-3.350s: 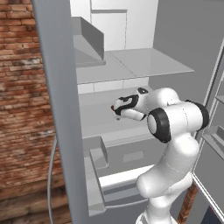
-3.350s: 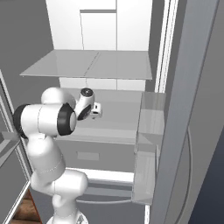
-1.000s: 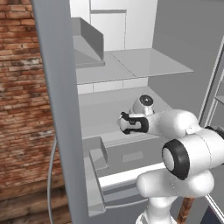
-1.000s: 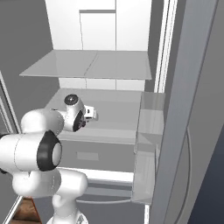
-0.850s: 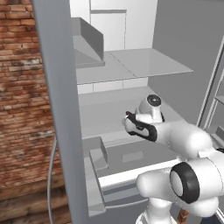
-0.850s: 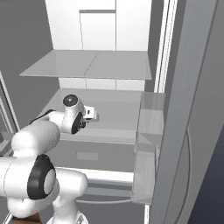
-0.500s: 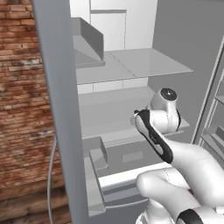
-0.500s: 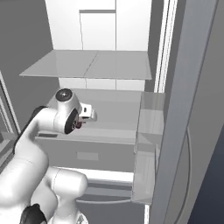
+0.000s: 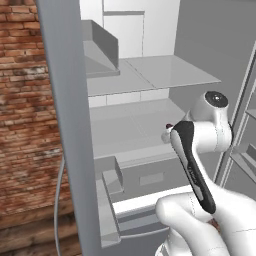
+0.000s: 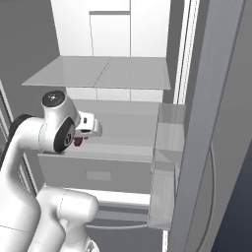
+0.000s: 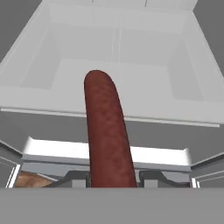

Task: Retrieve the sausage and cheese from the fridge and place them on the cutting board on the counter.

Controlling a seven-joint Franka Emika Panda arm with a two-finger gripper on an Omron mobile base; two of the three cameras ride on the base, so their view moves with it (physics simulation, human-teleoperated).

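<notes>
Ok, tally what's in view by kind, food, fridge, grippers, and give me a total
Sausage: 1, held in the gripper
Fridge: 1, doors open
Gripper: 1, shut on the sausage
Total: 3

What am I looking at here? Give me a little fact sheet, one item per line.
Place: open fridge, white inside, grey shelves
Machine: white robot arm in front of the fridge
Gripper: shut on the sausage
Sausage: dark red-brown, sticks out lengthwise from between the fingers
Left door: swung open, brick wall beyond
Drawer: grey, below the shelf, closed
</notes>
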